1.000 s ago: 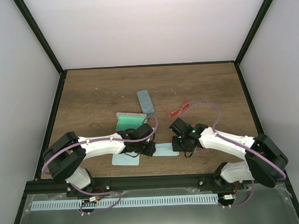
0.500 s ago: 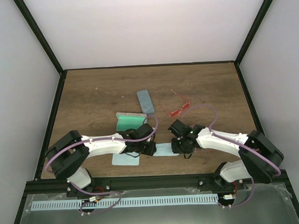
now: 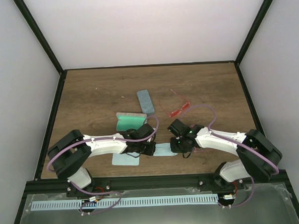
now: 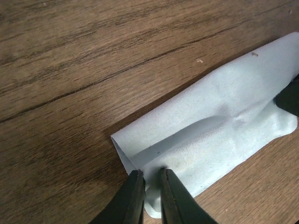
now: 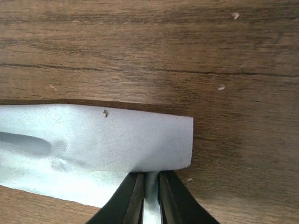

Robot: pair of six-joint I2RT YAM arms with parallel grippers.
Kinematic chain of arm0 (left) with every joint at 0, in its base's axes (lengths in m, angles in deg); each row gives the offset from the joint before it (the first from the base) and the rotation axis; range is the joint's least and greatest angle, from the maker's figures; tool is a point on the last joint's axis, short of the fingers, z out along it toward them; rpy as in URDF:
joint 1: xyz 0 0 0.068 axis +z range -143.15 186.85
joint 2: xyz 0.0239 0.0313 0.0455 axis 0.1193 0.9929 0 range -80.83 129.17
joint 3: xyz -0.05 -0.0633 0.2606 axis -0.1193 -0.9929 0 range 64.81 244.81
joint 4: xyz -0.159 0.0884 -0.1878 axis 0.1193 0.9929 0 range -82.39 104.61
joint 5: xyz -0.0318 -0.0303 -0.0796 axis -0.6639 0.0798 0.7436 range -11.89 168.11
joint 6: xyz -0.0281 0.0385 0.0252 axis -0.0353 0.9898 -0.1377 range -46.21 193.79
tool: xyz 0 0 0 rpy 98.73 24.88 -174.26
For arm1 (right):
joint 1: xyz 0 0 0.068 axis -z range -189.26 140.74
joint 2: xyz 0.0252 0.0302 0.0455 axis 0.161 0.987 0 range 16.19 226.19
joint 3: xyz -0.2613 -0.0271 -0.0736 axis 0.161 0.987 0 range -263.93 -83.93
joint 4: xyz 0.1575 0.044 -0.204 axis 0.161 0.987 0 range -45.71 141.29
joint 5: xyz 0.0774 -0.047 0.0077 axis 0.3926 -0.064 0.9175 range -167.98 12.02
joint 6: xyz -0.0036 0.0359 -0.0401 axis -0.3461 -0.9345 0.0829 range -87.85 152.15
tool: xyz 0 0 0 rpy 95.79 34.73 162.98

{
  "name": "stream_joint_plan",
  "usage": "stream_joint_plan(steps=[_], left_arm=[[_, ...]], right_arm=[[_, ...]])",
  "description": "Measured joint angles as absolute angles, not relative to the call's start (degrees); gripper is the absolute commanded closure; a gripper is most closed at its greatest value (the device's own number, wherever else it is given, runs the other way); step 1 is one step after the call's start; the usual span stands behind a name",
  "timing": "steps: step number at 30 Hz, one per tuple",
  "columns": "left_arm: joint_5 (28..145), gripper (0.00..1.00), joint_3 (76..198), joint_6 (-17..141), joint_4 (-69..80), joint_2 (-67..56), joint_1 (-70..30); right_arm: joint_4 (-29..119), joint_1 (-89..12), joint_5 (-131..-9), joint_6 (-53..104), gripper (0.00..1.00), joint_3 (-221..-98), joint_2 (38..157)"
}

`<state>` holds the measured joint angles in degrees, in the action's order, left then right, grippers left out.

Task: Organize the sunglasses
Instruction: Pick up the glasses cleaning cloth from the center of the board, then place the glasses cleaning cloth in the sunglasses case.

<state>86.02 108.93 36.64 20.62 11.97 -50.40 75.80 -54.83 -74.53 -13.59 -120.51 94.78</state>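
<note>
Moved: the right gripper (image 3: 179, 144) and its forearm are sitting a little nearer the left gripper (image 3: 150, 148) than a second ago; the left arm is showing no change.
Left claw: pressing together on a folded corner of the pale teal cloth (image 4: 210, 135), pinching it against the wood.
Right claw: nipping the opposite end of the same cloth, fingers closed on its edge.
Sunglasses: the red-orange pair (image 3: 178, 110) is lying behind the right gripper, apart from both claws; the pink pair is showing too faintly to place.
Step in hand: probably folding or straightening the cloth; both ends are needing to lift and travel together, taut but without tugging free of either pinch.
Edges: the cloth is lying near the table (image 3: 89, 95) front edge, with the second cloth (image 3: 126, 159) just beside the left gripper and the open green-lined case (image 3: 129, 121) close behind the left wrist.
Room: bare wood is showing farther back, past the blue-grey case (image 3: 145, 101).
</note>
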Motion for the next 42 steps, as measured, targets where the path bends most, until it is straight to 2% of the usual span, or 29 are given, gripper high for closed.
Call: stream_joint_plan(steps=[1, 4, 13, 28, 42], left_arm=[[85.99, 0.95, 108.93, 36.45, 20.60, 12.03, -50.40], [85.73, 0.96, 108.93, 36.64, 20.75, 12.23, -50.40], [83.63, 0.96, 110.33, 37.91, 22.98, 12.23, -50.40], [79.24, 0.96, 115.60, 40.84, 27.46, 9.87, -49.53], [76.77, 0.96, 115.60, 43.83, 31.22, 5.08, -40.87]], right_arm=[[75.69, -54.83, -74.51, -13.56, 0.94, -120.51, 94.84], [75.30, -54.83, -74.34, -13.65, 0.99, -120.51, 95.06], [76.04, -54.89, -73.27, -13.54, 0.99, -121.12, 95.11], [78.95, -55.98, -73.27, -13.08, 0.99, -130.03, 95.65], [79.43, -56.25, -73.22, -9.08, 0.99, -142.08, 105.34]])
